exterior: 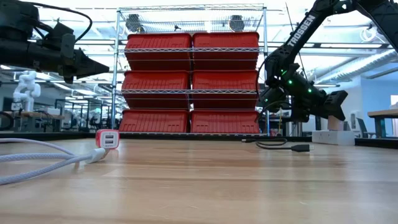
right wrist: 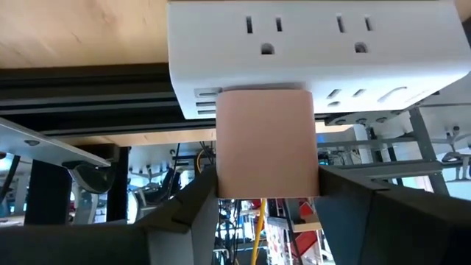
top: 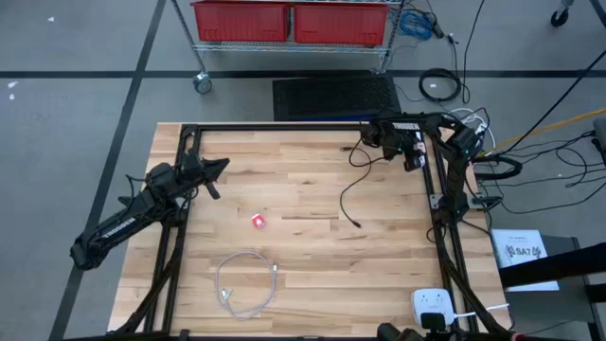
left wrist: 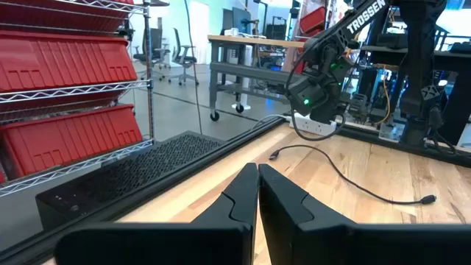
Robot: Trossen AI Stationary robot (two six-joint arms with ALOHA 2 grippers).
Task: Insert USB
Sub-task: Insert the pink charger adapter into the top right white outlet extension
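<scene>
At the table's far right corner, the right gripper clasps a tan block set against a white power strip (black cable trailing onto the wood). Left gripper hangs clenched and empty over the left side. Red charger sits mid-table; white cable coils nearer the front.

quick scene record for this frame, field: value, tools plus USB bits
left tool: shut, empty, raised over the table's left side
right tool: closed on a tan block plugged into a white power strip, far right corner
red USB charger: on table, centre-left, untouched
white cable: coiled, near edge
black cable: loose, trails from the right arm, plug lying on the wood
insertion: block already up against the strip
</scene>
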